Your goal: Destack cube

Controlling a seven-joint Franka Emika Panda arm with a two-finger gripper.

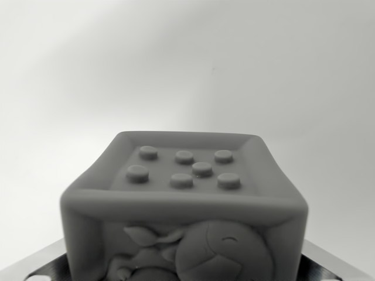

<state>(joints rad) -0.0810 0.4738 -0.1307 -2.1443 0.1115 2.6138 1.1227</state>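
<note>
Soft grey cube right up close, low in the middle of the wrist view, seven bumps on top, a raised picture on the front. Gripper pads at both bottom corners, pinching the cube's sides. Best to lift straight up, slow, no tilting. No boxes or bowls in sight.

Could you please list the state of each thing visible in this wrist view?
cube: upright, studded face with seven raised dots facing up, relief figure on the near side, very close to the camera; what it rests on is hidden.
tool: metal parts show at the bottom corners beside the cube; whether they grip it cannot be told.
background surface: plain and pale.
</note>
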